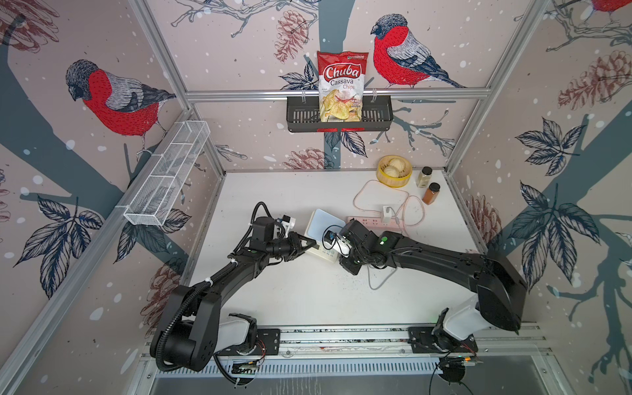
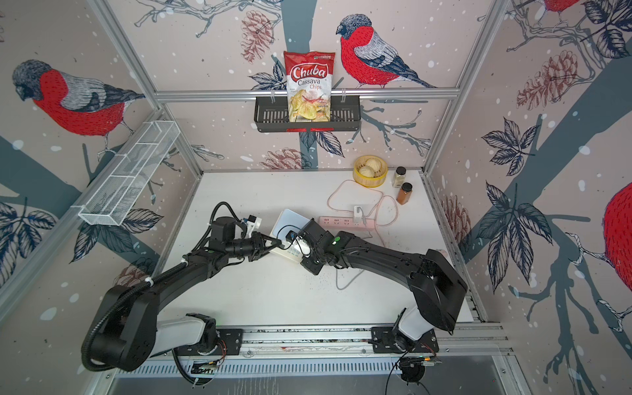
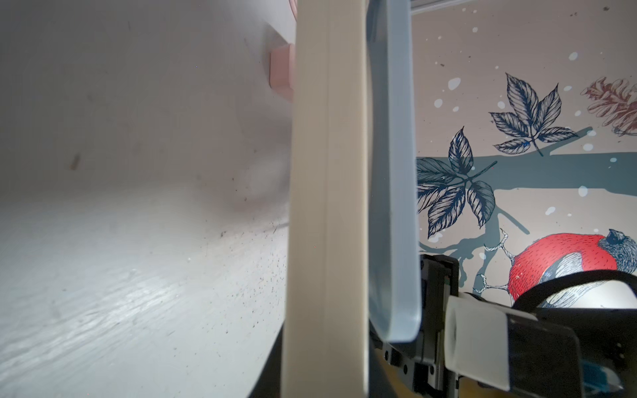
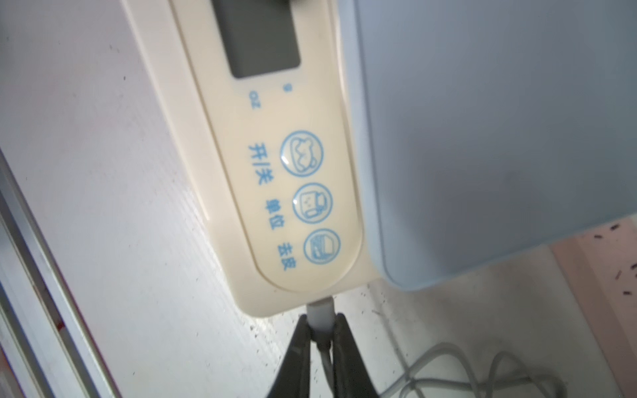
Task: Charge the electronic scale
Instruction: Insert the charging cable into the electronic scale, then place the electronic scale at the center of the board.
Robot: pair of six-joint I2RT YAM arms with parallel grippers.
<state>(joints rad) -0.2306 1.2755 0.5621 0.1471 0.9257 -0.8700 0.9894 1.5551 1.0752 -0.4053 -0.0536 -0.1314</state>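
Nearest, a slack loop of the white cable [image 1: 370, 282] is seen on the desk [image 1: 290, 297] under the right arm; it could be snagged, and the plug dragged out, if that arm is drawn back carelessly. The plug [image 4: 320, 310] appears seated in the end of the electronic scale [image 4: 296, 179], which is held up off the desk between the two arms. The right gripper [image 4: 322, 322] is set with its fingers close against both sides of the plug, though whether it is pinched or merely flanked cannot be told. The plug could be levered loose or bent by a sideways or tilted retreat. The left end of the scale is pinched by the fingers of the left gripper [image 1: 307, 244]; were that hold given up early, the scale could fall. Just beyond, the pink power strip [image 1: 367, 221] is seen near the scale's corner, with the charger cube [image 1: 386, 212] standing on it. Farther back, two spice jars [image 1: 425, 176] and a yellow basket [image 1: 393, 183] are found well apart from the work.
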